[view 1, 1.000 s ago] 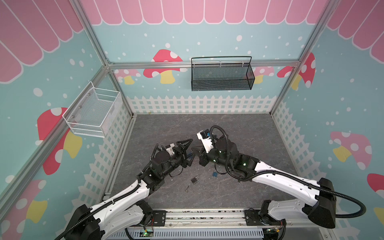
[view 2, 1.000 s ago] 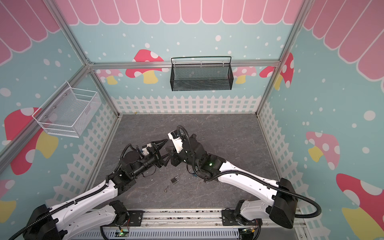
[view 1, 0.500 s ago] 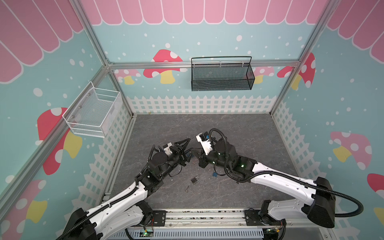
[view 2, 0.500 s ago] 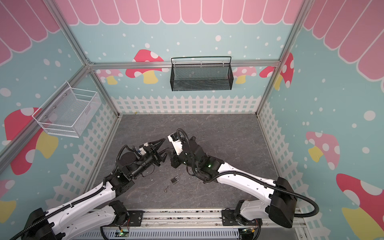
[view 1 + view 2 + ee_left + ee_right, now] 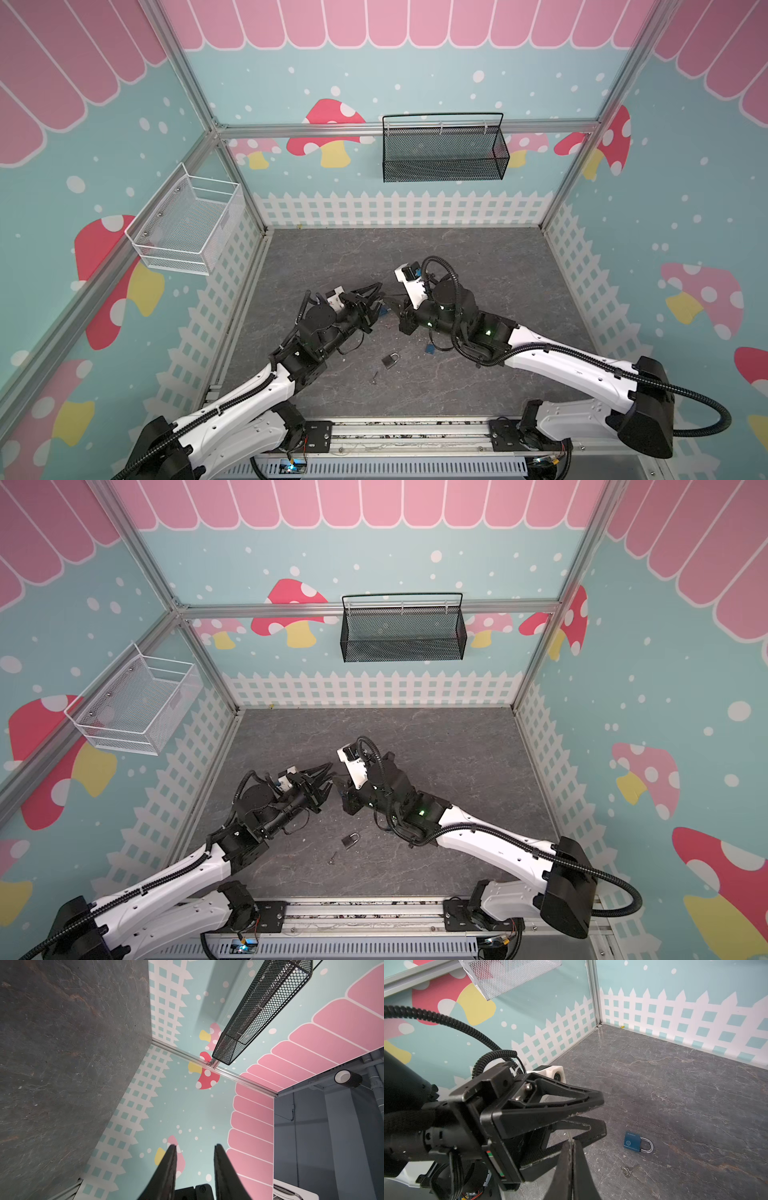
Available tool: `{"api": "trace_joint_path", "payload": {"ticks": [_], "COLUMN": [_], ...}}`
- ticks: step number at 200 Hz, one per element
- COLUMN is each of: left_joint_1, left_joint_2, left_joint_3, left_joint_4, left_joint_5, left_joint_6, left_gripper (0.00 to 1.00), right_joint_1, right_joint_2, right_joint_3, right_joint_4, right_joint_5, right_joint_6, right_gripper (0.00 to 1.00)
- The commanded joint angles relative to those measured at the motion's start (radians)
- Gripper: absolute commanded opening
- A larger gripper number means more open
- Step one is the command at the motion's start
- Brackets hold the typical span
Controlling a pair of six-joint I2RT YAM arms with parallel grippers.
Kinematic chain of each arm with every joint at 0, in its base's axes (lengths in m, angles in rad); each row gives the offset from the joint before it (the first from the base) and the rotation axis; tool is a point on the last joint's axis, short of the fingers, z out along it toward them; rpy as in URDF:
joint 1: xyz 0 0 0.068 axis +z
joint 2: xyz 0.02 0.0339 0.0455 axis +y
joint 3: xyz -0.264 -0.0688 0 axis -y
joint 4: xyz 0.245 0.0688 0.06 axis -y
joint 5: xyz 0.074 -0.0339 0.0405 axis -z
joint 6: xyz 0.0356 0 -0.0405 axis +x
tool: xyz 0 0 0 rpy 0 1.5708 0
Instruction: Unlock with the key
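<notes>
A blue padlock (image 5: 632, 1142) with a silver shackle lies flat on the grey floor, dark in both top views (image 5: 390, 360) (image 5: 350, 840). A small key (image 5: 628, 1171) on a ring lies beside it (image 5: 375, 376). Both grippers hover tip to tip above the floor, behind the padlock. My right gripper (image 5: 571, 1142) (image 5: 395, 301) is shut, and a thin pale sliver pokes out between its fingertips; I cannot tell what it is. My left gripper (image 5: 195, 1145) (image 5: 376, 297) (image 5: 602, 1114) faces it with a narrow gap between its fingers and nothing in the gap.
A black mesh basket (image 5: 442, 151) hangs on the back wall and a white wire basket (image 5: 187, 226) on the left wall. A small blue piece (image 5: 430, 350) lies on the floor under my right arm. A metal rail (image 5: 399, 432) runs along the front edge.
My left gripper's fingers have drawn much closer together. Both arms have barely shifted, and the padlock and key have stayed where they were.
</notes>
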Motion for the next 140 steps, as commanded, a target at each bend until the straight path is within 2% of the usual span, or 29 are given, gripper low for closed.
{"api": "trace_joint_path", "payload": {"ticks": [1, 52, 74, 119, 140], "left_joint_1": [-0.003, -0.004, -0.003, -0.003, -0.003], "left_joint_2": [-0.008, -0.008, -0.007, -0.009, -0.01], "left_joint_3": [-0.007, -0.008, -0.014, -0.017, -0.014], "left_joint_4": [-0.016, -0.031, -0.033, -0.04, -0.041], "left_joint_5": [-0.019, -0.02, -0.019, -0.02, -0.025], "left_joint_6": [-0.036, -0.037, -0.039, -0.038, -0.026], "left_gripper": [0.25, 0.17, 0.09, 0.0, 0.0], "right_joint_1": [0.005, 0.005, 0.006, 0.005, 0.005], "right_joint_2": [-0.025, -0.024, -0.021, -0.022, -0.024], "right_joint_3": [-0.008, -0.005, -0.003, -0.003, -0.002], "right_joint_4": [0.021, 0.027, 0.03, 0.03, 0.028], "right_joint_5": [0.015, 0.014, 0.01, 0.011, 0.009], "right_joint_6": [-0.016, -0.016, -0.013, -0.013, -0.014], "right_gripper": [0.0, 0.0, 0.0, 0.0, 0.0]}}
